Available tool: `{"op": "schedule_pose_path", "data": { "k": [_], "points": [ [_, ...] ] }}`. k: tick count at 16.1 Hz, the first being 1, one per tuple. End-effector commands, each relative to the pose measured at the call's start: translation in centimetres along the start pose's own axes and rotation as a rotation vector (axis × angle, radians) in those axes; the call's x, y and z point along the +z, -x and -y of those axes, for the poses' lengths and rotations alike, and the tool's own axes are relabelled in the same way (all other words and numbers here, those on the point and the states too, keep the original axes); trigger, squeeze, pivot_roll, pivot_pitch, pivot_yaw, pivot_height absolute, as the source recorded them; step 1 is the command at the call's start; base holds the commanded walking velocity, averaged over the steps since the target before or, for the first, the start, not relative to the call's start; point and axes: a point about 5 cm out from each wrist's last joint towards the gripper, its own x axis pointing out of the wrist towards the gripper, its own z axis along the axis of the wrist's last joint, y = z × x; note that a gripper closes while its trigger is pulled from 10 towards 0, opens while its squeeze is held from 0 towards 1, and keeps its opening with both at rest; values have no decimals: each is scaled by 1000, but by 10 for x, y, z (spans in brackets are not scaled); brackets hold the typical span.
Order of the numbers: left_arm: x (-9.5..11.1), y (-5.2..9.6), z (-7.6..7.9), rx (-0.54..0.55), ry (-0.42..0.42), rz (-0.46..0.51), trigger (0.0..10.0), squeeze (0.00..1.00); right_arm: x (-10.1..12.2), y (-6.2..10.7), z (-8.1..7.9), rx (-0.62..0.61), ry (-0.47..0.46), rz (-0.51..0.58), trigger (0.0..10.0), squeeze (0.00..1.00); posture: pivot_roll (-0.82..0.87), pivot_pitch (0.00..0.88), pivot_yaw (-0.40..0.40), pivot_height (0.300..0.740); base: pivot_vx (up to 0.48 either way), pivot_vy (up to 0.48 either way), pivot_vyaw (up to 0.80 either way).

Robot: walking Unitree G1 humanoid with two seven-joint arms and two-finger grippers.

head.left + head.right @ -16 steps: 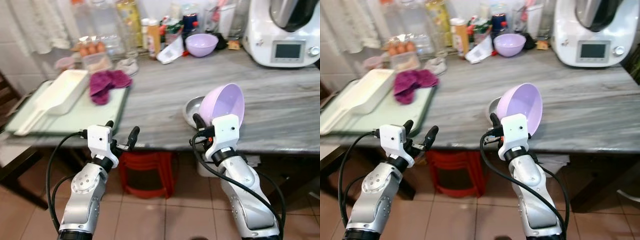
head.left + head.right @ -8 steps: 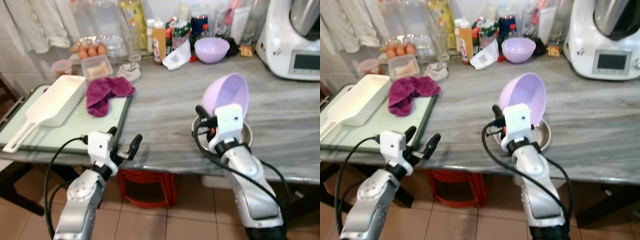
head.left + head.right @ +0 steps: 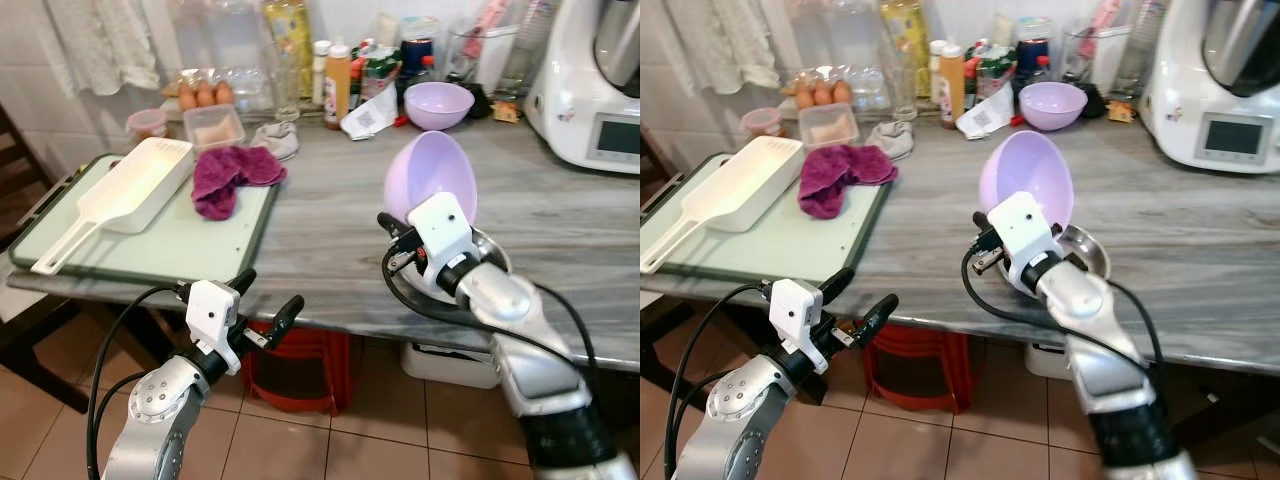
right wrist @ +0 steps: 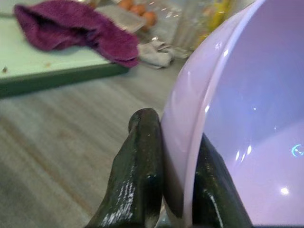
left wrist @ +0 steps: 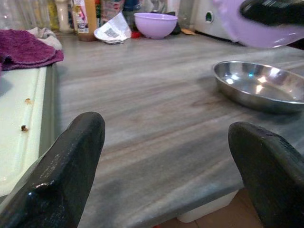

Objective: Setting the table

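My right tool [image 3: 1025, 262] is clamped on the rim of the lilac bowl [image 3: 1028, 192], one finger inside and one outside, holding it tipped on edge just above the steel dish [image 5: 259, 85] on the tabletop [image 3: 330, 215]. To set it down well I'd level it and carry it clear of that dish first. My left tool [image 3: 262, 308] hangs spread and empty off the tabletop's near edge. Beyond the dish stand a second lilac bowl [image 3: 438, 104], bottles and a white appliance [image 3: 598, 80]; a green tray [image 3: 180, 238] with a purple cloth [image 3: 230, 175] lies off to its left.
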Motion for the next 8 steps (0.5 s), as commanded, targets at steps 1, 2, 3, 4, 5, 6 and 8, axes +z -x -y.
{"op": "schedule_pose_path", "data": {
  "k": [1, 2, 3, 4, 5, 6, 8],
  "points": [
    [3, 1, 4, -28, -4, 13, 10000, 0, 6, -6, 3, 62, 16, 5, 10000, 0, -210, 120, 2, 740, 0, 0, 0],
    [2, 2, 6, -42, -3, 10, 10000, 0, 6, -10, 4, 108, 34, -7, 10000, 0, -213, 122, -1, 740, 0, 0, 0],
    [2, 1, 8, -54, -5, 8, 10000, 0, 5, -12, 2, 178, 57, -24, 10000, 0, -217, 122, -2, 740, 0, 0, 0],
    [2, 0, 9, -61, -4, 7, 10000, 0, 5, -14, 1, 221, 71, -25, 10000, 0, -219, 122, -2, 740, 0, 0, 0],
    [1, 0, 9, -64, -13, 5, 10000, 0, 4, -15, -1, 257, 80, -28, 10000, 0, -220, 122, -1, 740, 0, 0, 0],
    [1, -1, 10, -66, -10, 6, 10000, 0, 2, -17, -2, 312, 92, -43, 10000, 0, -219, 122, -3, 740, 0, 0, 0],
    [0, -3, 12, -73, -2, 11, 10000, 0, -2, -20, -3, 400, 130, -73, 10000, 0, -221, 122, -4, 740, 0, 0, 0]
  ]
}}
